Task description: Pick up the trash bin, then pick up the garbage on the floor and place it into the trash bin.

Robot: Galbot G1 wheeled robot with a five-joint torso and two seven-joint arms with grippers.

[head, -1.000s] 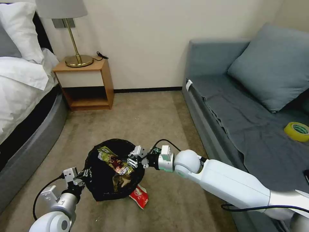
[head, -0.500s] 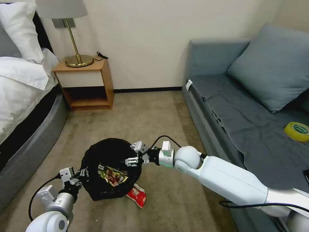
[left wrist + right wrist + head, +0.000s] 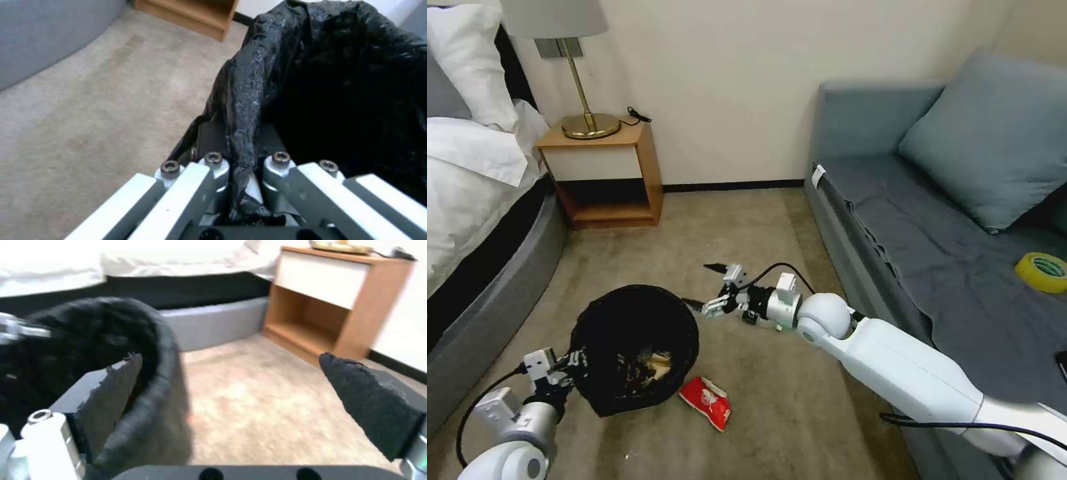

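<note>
The trash bin (image 3: 627, 320), lined with a crinkly black bag, hangs tilted just above the carpet. My left gripper (image 3: 564, 369) is shut on its near rim, and the left wrist view shows the bag's edge (image 3: 242, 140) pinched between the fingers (image 3: 213, 166). Some garbage (image 3: 650, 368), brown and shiny, lies in the bottom of the bin. A red snack packet (image 3: 706, 402) rests on the carpet beside the bin's right side. My right gripper (image 3: 702, 285) hovers open and empty just past the bin's far right rim; its black pads (image 3: 369, 400) are spread wide beside the bag (image 3: 151, 413).
A wooden nightstand (image 3: 607, 173) with a brass lamp (image 3: 584, 123) stands at the back wall. The bed (image 3: 467, 200) runs along the left. A grey sofa (image 3: 934, 227) lines the right, with a yellow tape roll (image 3: 1042, 272) on it. Open carpet (image 3: 727, 227) lies between them.
The shiny wrapper left my right gripper and dropped into the bin. The right gripper then drew back off the bin's mouth, open. My left arm carried the bin a little to the left.
</note>
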